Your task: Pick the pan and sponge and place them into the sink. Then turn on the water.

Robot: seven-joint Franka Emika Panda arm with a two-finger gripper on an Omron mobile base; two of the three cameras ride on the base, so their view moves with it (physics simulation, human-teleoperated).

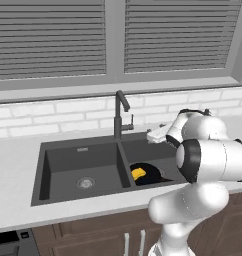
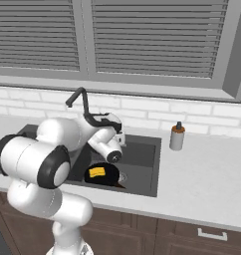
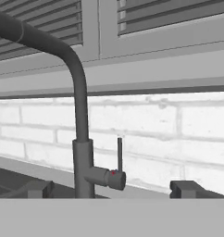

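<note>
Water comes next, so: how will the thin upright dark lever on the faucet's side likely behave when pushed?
The thin dark lever looks rigid, so it probably pivots on its round side hub rather than bending. Being slim and smooth, the open gripper fingertips might slide off it.

The white arm rises from the base, bends at its dark-banded elbow and reaches forward, wrist turned roughly level. The gripper (image 3: 111, 189) points straight ahead, its two dark fingertips (image 3: 39, 189) set wide apart, jaws spread with nothing between them. The hand's white body shows from the left base view (image 1: 158, 135).
</note>
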